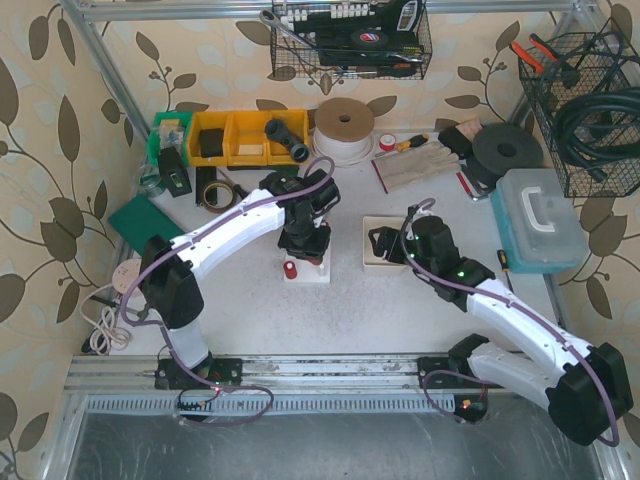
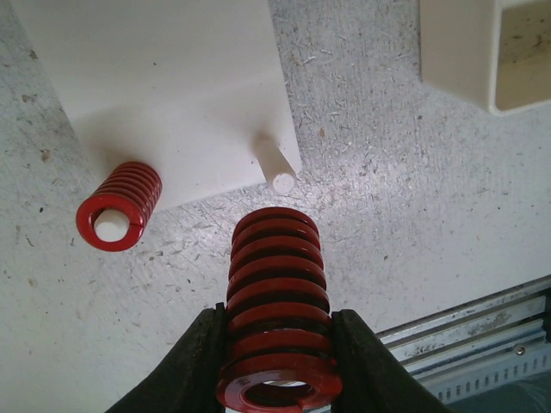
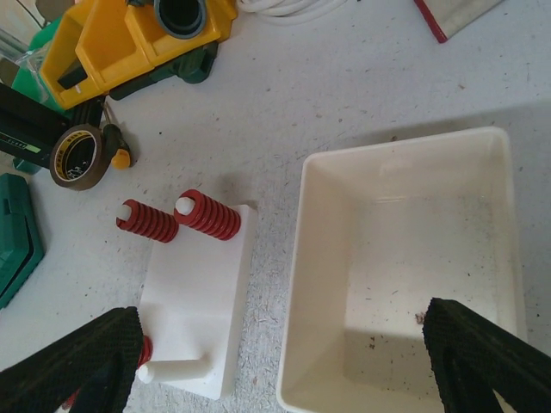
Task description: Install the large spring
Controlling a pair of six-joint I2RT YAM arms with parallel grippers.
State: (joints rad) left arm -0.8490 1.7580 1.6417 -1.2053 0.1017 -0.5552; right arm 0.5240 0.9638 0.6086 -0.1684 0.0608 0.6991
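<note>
Large spring is pinched by its near coils between the left gripper's fingers, near the bare peg on the white base. The right gripper is spread wide, holding nothing, above the tray.

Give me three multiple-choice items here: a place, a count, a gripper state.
1. Where is the large red spring? A on a peg; B between the left gripper's fingers; C lying in the white tray.
2. How many bare pegs show on the white block, right wrist view? A none; B three; C one.
3. The right gripper is: A open; B shut on a spring; C shut on a peg.
Answers: 1 B, its fingers clamp the coils; 2 C, one lone peg without a spring; 3 A, fingers spread wide over the white tray.
</note>
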